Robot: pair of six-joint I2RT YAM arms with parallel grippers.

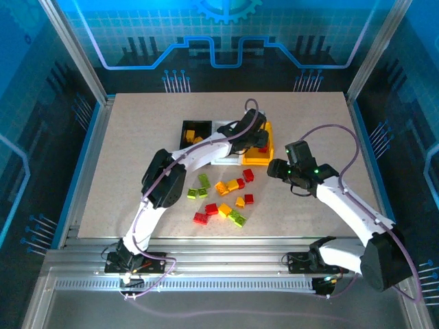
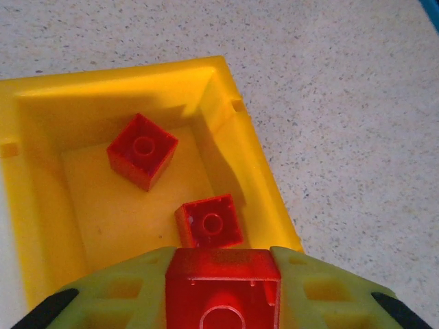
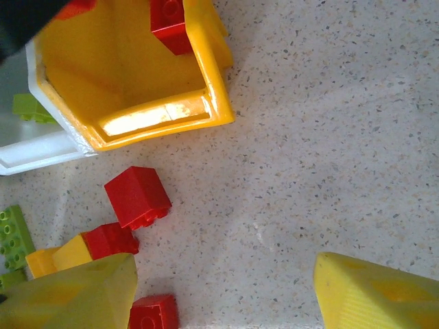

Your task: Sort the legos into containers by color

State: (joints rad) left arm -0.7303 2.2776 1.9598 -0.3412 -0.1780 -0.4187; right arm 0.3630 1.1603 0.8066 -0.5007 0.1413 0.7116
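Above the yellow-orange bin [image 2: 247,140], my left gripper [image 2: 221,255] is shut on a red lego [image 2: 223,284] pinched between its lime fingers. Two red legos [image 2: 143,151] [image 2: 209,221] lie on the bin's floor. From above, the left gripper [image 1: 260,140] is over the yellow-orange bin [image 1: 255,160], with the white bin [image 1: 223,127] and the black bin [image 1: 186,127] to its left. My right gripper [image 3: 225,269] is open over bare table just right of the loose legos [image 1: 223,197], nothing between its fingers. A red lego [image 3: 137,196] lies nearest to it.
The loose pile of red, yellow-orange and green bricks spreads in front of the bins. A green brick [image 3: 26,107] sits in the white bin [image 3: 31,152]. Yellow-orange bricks [image 1: 193,136] are in the black bin. Metal rails run along the table's near edge [image 1: 219,240].
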